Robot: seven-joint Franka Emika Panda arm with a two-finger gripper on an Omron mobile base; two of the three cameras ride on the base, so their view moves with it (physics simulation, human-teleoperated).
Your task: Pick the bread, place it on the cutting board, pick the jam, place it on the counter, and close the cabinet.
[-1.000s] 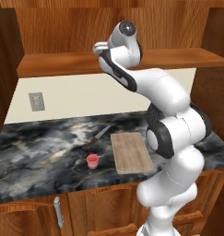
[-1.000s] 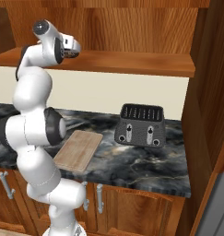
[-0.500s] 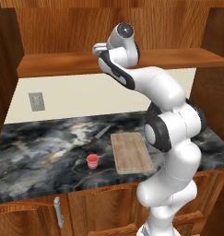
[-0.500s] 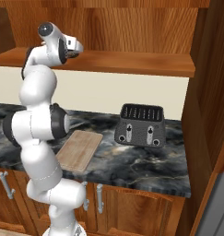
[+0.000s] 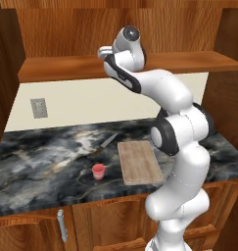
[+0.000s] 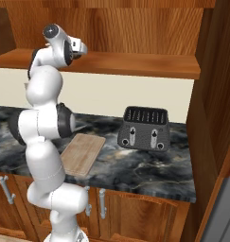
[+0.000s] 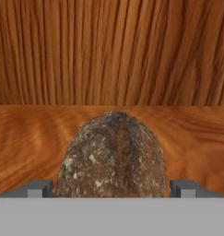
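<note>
Bread (image 7: 114, 156): on the cabinet shelf (image 5: 66, 66), between the spread fingers of the gripper (image 7: 112, 189); not yet clamped.
Jam (image 5: 98, 171): on the bench (image 5: 37, 162), far below the gripper; judged done.
Board (image 5: 138, 162): bare.
Left: bread transfer, cabinet closing.

A black two-knob toaster (image 6: 143, 128) with a slotted top stands right of centre in the right base view, against the cream backsplash (image 6: 116, 97). In the left base view, a grey wall outlet (image 5: 38, 108) sits at mid-left. Near the middle lies a thin dark object, possibly a knife (image 5: 105, 144).
</note>
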